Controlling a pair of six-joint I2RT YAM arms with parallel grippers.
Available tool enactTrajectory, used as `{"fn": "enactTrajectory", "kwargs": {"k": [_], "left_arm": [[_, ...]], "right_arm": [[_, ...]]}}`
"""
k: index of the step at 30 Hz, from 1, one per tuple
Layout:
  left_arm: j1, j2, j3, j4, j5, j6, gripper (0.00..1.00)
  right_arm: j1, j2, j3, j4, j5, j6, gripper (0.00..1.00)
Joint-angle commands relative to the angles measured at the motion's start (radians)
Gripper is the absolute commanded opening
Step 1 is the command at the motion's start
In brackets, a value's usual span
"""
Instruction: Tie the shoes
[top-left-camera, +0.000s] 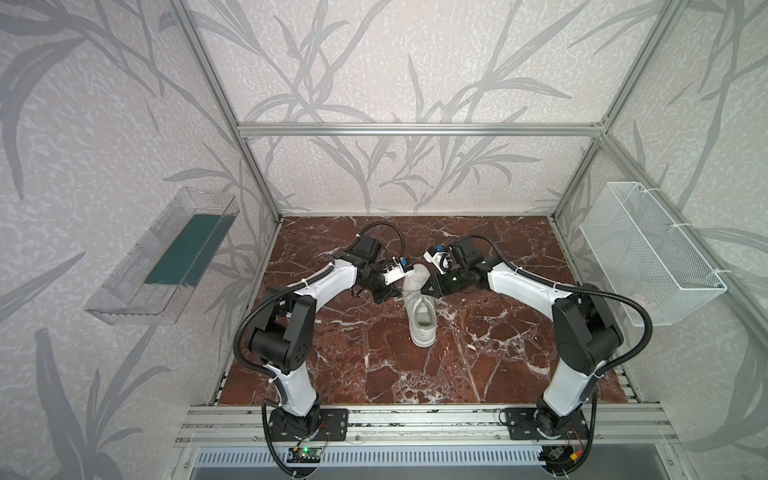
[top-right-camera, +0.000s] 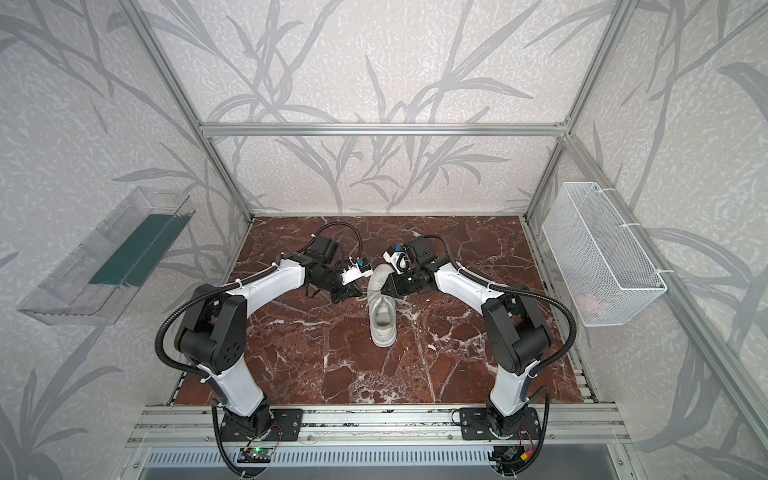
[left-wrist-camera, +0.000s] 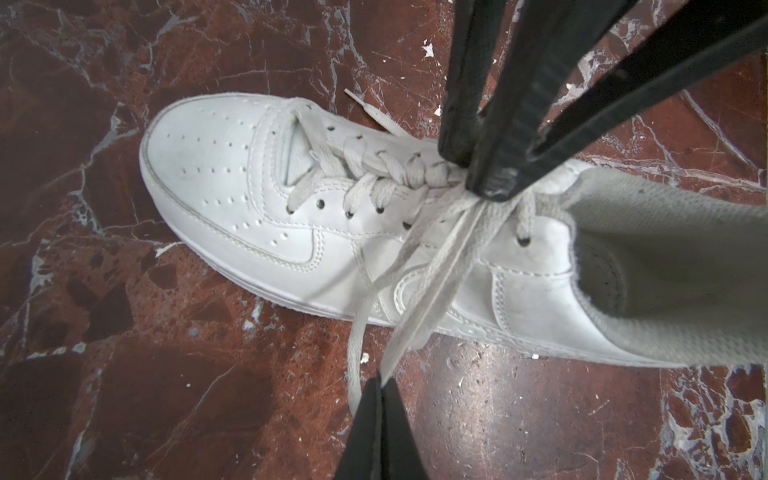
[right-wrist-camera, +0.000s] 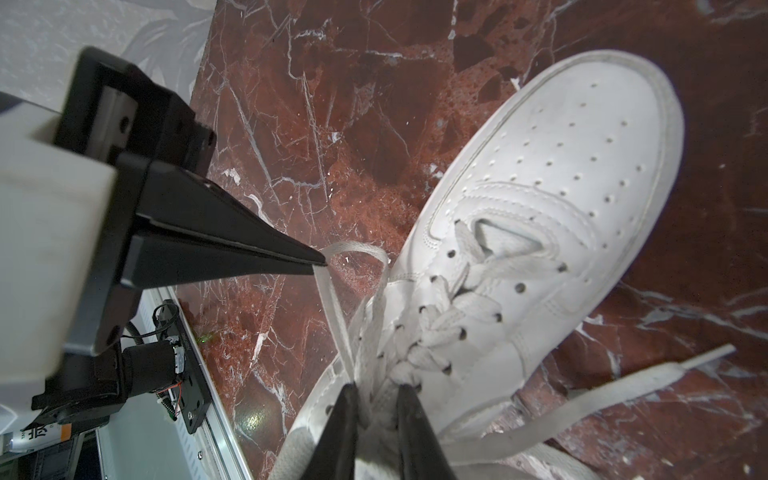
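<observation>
A single white shoe lies mid-table, toe pointing at the back wall. In the left wrist view its laces run taut from the top eyelets down to my left gripper, which is shut on a folded lace beside the shoe. In both top views the left gripper sits just left of the shoe. My right gripper is over the tongue, its narrow jaws closed on lace strands where they cross. A loose lace end lies on the table.
The table is red-brown marble. A clear plastic bin hangs on the left wall and a white wire basket on the right. Aluminium frame posts and a front rail bound the table.
</observation>
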Motion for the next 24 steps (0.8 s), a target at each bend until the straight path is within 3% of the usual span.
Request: {"fn": "enactTrajectory", "kwargs": {"k": [1,19,20,23,24], "left_arm": [[0.006,-0.041,-0.016,-0.026,-0.008,0.02,0.0],[0.017,-0.039,-0.047,0.022,0.001,-0.031,0.0],[0.017,-0.041,-0.049,0.026,0.006,-0.034,0.05],[0.017,-0.066,-0.067,0.056,0.021,-0.046,0.37],[0.017,-0.08,-0.079,0.073,0.021,-0.05,0.43]], "right_arm": [[0.003,0.019,0.01,-0.06,0.025,-0.016,0.2],[0.004,0.011,0.017,-0.062,0.008,-0.02,0.2],[0.003,0.01,0.017,-0.06,0.003,-0.019,0.22],[0.002,-0.004,0.013,-0.037,-0.01,-0.002,0.44],[0.002,-0.011,0.011,-0.027,-0.01,0.005,0.5]]}}
